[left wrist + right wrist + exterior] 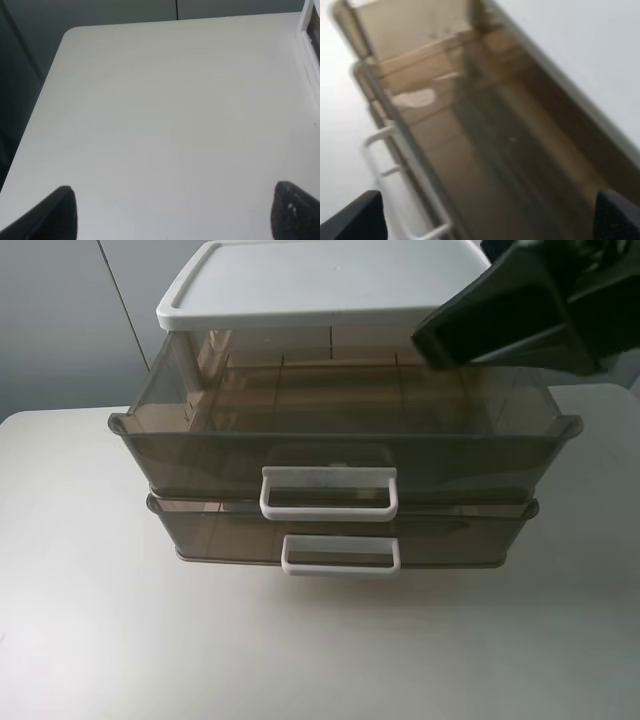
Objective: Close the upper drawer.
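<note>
The upper drawer (340,430), smoky grey-brown and translucent, stands pulled well out from under the white lid (320,280). Its white loop handle (328,493) faces the front. My right arm (510,315) hangs above the drawer's back right corner. In the right wrist view the right gripper (485,220) is open and empty, above the drawer's open inside (485,125), with the handle (372,150) off to one side. My left gripper (170,215) is open and empty over bare table; it is out of the exterior view.
The lower drawer (340,535) with its clean white handle (341,554) is also pulled well out beneath. The unit stands at the back of a white table (100,620). A white edge of the unit (310,30) shows in the left wrist view.
</note>
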Robot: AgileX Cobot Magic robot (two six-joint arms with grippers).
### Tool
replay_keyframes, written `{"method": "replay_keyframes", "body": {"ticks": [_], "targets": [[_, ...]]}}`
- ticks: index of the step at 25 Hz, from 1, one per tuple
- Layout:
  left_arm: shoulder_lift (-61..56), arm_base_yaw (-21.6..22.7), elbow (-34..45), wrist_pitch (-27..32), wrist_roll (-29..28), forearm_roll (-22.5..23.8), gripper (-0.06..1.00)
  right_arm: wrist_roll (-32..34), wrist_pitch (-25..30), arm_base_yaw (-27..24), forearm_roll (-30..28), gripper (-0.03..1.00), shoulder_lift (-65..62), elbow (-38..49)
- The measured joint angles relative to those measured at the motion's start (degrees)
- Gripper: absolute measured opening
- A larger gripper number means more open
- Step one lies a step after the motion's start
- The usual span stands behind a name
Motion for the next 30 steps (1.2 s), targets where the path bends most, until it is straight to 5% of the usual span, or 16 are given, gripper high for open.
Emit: {"method": "replay_keyframes", "body": {"ticks": [8, 21, 30], "targets": [[0.0, 0.0, 0.0, 0.0, 0.0, 0.0, 0.74, -7.4, 1.5, 9.7, 6.6, 0.63, 5.3, -0.2], [0.0, 0.0, 0.0, 0.0, 0.0, 0.0, 0.74, -11.1, 4.0, 10.5, 9.9, 0.63, 16.1, -0.2], [0.0, 0.0, 0.0, 0.0, 0.0, 0.0, 0.74, -7.0, 3.4, 10.6, -0.7, 0.63, 21.9, -0.2]]}}
